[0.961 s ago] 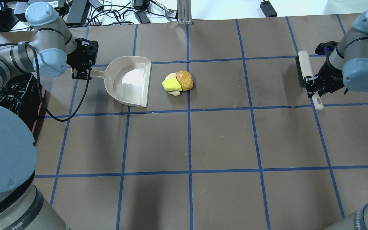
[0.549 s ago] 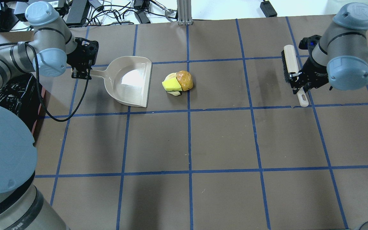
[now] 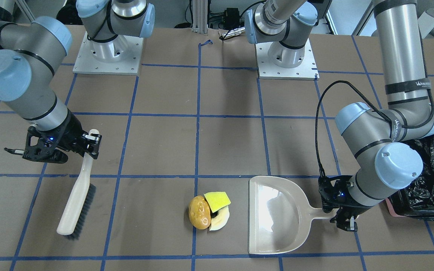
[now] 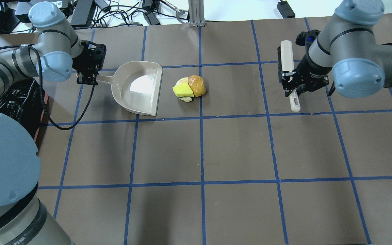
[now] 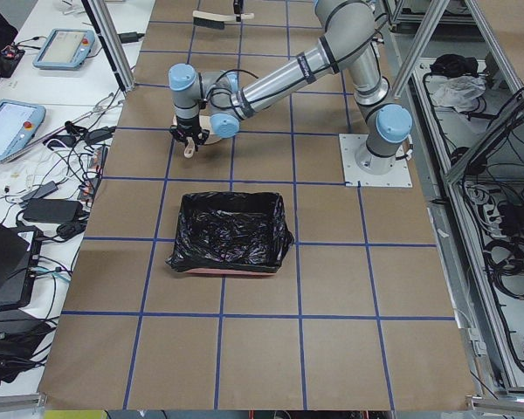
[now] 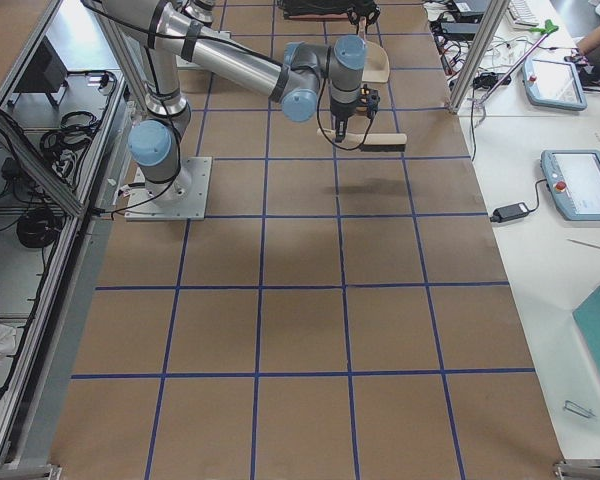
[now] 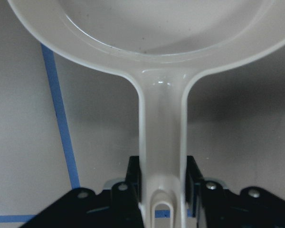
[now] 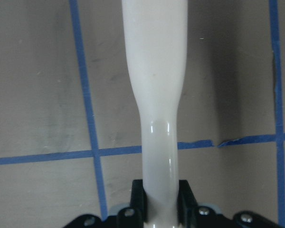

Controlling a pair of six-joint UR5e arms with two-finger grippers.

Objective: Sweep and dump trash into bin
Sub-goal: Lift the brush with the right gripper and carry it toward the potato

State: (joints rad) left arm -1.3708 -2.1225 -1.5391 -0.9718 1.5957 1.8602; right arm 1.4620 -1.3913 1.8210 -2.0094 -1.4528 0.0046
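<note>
The trash (image 4: 189,89) is a small pile: a glossy brown lump (image 3: 199,213), a yellow-green sponge wedge (image 3: 217,199) and a pale cream slice (image 3: 221,220). A beige dustpan (image 4: 138,98) lies flat just left of the pile, its open edge facing it. My left gripper (image 4: 87,79) is shut on the dustpan's handle (image 7: 162,133). My right gripper (image 4: 293,82) is shut on the handle of a white brush (image 4: 286,58) with dark bristles and holds it right of the pile. The brush also shows in the right wrist view (image 8: 156,71). The bin (image 5: 231,229), lined with a black bag, stands at the table's left end.
The bin (image 3: 428,184) sits beside my left arm's elbow, and its pink edge (image 4: 44,112) is partly hidden by the arm. Blue tape lines grid the brown table. Cables and boxes lie beyond the far edge.
My right arm has carried the brush leftward toward the trash pile and a little farther back. The left gripper, dustpan and trash have stayed put.
</note>
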